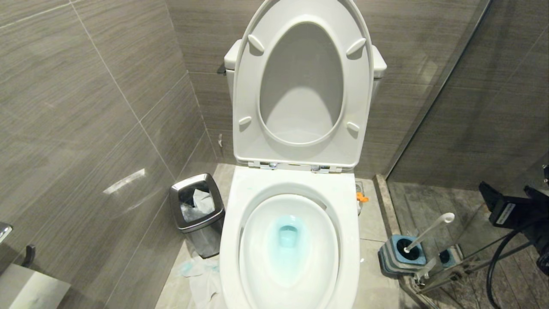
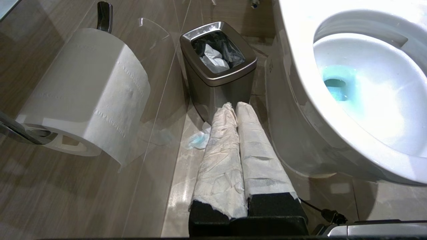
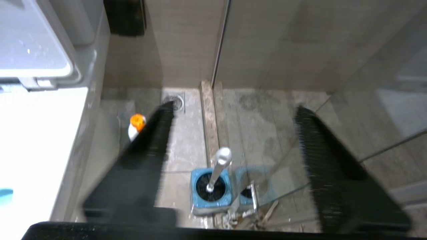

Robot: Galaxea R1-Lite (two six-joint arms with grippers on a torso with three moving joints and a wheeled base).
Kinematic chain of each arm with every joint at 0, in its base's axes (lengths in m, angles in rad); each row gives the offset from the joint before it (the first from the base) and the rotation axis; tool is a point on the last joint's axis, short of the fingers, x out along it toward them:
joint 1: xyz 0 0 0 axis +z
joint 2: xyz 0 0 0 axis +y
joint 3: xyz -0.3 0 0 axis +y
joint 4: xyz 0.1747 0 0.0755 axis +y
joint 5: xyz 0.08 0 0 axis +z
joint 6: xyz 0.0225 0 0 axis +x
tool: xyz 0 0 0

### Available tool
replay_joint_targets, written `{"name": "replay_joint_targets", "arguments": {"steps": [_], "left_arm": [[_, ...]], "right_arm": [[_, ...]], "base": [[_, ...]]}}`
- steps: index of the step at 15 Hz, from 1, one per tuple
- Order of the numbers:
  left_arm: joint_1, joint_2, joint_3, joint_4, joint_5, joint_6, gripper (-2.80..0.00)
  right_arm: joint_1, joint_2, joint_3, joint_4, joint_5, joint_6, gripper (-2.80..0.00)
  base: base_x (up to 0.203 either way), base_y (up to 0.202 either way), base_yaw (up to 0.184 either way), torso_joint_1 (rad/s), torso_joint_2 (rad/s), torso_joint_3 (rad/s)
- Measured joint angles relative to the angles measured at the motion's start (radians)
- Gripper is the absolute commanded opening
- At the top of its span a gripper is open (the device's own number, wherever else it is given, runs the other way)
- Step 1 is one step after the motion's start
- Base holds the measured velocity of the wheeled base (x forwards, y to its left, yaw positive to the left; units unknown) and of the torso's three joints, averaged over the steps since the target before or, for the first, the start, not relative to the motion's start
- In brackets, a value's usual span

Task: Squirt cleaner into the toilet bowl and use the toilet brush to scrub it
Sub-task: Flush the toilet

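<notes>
The white toilet bowl (image 1: 253,249) stands with seat and lid raised, and blue-tinted water pools at its bottom (image 1: 288,236). The toilet brush (image 1: 429,231) leans in its grey-and-blue holder (image 1: 399,257) on the floor to the right of the toilet. My right gripper (image 3: 235,107) hangs open above the brush (image 3: 218,168), its black fingers wide apart on either side, apart from the handle. An orange-capped cleaner bottle (image 3: 136,125) stands on the floor by the toilet base. My left gripper (image 2: 236,106), its fingers wrapped in white paper, is shut and empty low beside the bowl (image 2: 383,100).
A steel waste bin (image 1: 197,214) sits left of the toilet, with crumpled tissue (image 1: 201,274) on the floor beside it. A toilet roll (image 2: 90,93) hangs on the left wall. A glass shower partition (image 1: 433,111) and stone sill (image 1: 386,201) run right beside the brush holder.
</notes>
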State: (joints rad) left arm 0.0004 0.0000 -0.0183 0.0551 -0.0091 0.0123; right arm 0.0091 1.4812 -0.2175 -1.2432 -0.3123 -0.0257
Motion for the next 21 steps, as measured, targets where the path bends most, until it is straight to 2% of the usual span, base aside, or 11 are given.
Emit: {"name": "replay_joint_targets", "arguments": {"steps": [3,5,7,12,13,16,21], "left_arm": [[0.0,0.0,0.0,0.0,0.0,0.0,-2.8],[0.0,0.0,0.0,0.0,0.0,0.0,-2.8],[0.0,0.0,0.0,0.0,0.0,0.0,-2.8],[0.0,0.0,0.0,0.0,0.0,0.0,-2.8],[0.0,0.0,0.0,0.0,0.0,0.0,-2.8],[0.0,0.0,0.0,0.0,0.0,0.0,-2.8],[0.0,0.0,0.0,0.0,0.0,0.0,-2.8]], "right_arm": [[0.0,-0.007,-0.075,0.006,0.032,-0.004,-2.8],[0.0,-0.007,-0.144,0.038,0.06,-0.045,-2.8],[0.0,-0.02,-0.162,0.111,0.064,-0.105,-2.8],[0.0,-0.134,-0.185,0.397,0.062,-0.09,-2.8],[-0.001,-0.151,-0.189,0.421,0.051,-0.087,-2.8],[-0.001,-0.193,-0.17,0.42,0.005,-0.098,-2.8],[0.0,-0.295,-0.113,0.435,-0.005,-0.121,-2.8]], "base": [[0.0,0.0,0.0,0.0,0.0,0.0],[0.0,0.0,0.0,0.0,0.0,0.0],[0.0,0.0,0.0,0.0,0.0,0.0],[0.0,0.0,0.0,0.0,0.0,0.0],[0.0,0.0,0.0,0.0,0.0,0.0],[0.0,0.0,0.0,0.0,0.0,0.0],[0.0,0.0,0.0,0.0,0.0,0.0]]}}
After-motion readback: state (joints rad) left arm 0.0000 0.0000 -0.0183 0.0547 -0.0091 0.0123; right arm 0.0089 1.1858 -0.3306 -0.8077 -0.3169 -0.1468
